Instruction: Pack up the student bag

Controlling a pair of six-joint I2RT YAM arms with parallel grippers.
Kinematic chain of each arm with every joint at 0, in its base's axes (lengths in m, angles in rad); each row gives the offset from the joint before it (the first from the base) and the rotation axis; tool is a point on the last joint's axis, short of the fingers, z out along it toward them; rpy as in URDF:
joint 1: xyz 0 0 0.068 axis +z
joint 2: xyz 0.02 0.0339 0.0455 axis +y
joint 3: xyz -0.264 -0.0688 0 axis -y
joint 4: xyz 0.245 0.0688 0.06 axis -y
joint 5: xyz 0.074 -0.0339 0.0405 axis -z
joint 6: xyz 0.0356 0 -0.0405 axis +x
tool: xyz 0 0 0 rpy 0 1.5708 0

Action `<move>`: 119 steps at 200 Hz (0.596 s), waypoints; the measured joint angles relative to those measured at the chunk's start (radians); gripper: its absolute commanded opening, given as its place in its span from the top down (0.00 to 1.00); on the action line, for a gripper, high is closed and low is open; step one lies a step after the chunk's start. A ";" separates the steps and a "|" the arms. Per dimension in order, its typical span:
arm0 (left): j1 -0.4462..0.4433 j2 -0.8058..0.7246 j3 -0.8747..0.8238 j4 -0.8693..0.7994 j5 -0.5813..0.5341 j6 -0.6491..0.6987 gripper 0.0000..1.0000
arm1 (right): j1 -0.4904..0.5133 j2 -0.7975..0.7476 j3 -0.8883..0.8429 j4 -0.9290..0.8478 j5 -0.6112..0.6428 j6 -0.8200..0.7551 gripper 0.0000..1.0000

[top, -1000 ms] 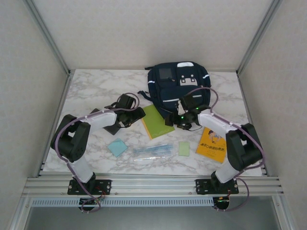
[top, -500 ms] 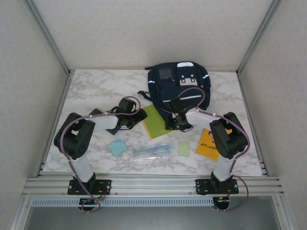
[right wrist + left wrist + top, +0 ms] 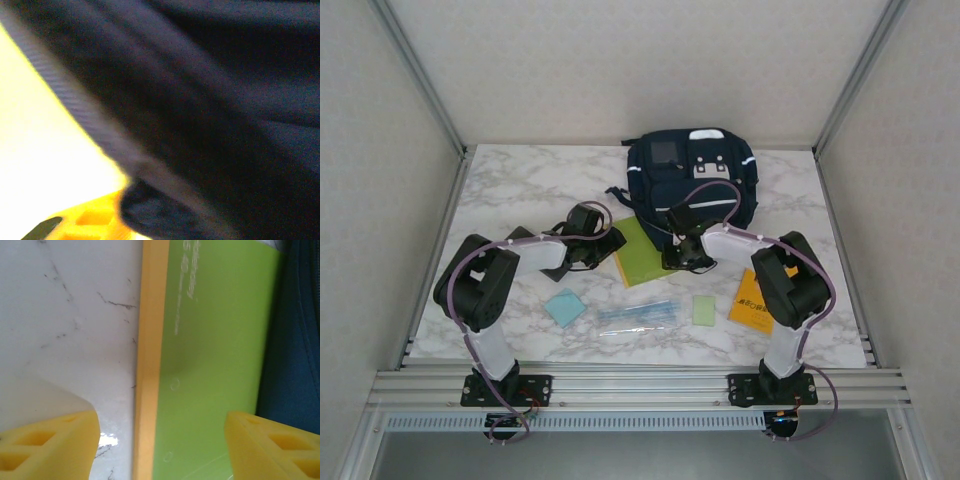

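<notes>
Both arms are down by the near edge of the backpack (image 3: 692,180)
The backpack lies at the back of the marble worktop (image 3: 520,190), its near edge right beside a green notebook (image 3: 638,252). Our left end effector (image 3: 160,440) hangs wide open over the notebook's yellow spine, holding nothing. Our right end effector (image 3: 677,255) is jammed against the dark fabric and we can't tell whether it's gripping.

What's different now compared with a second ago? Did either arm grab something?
The right gripper swung leftward, its arm folding inward, to the near edge of the student bag; whether it grips fabric is unclear. The left gripper barely moved, open over the edge of the green notebook. The notebook shifted slightly left; bag and other items stayed nearly put.
</notes>
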 measured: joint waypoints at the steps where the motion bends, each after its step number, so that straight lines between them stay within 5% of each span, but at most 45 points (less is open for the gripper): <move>1: 0.000 0.000 0.000 0.000 0.000 0.000 0.33 | 0.001 0.001 0.000 0.000 -0.002 0.001 0.71; 24: 0.000 0.001 0.000 0.000 0.000 0.000 0.38 | 0.016 0.023 0.011 0.047 -0.086 0.015 0.71; 119: 0.001 0.003 0.000 -0.004 0.000 0.016 0.51 | 0.022 0.050 0.051 0.007 -0.079 0.047 0.73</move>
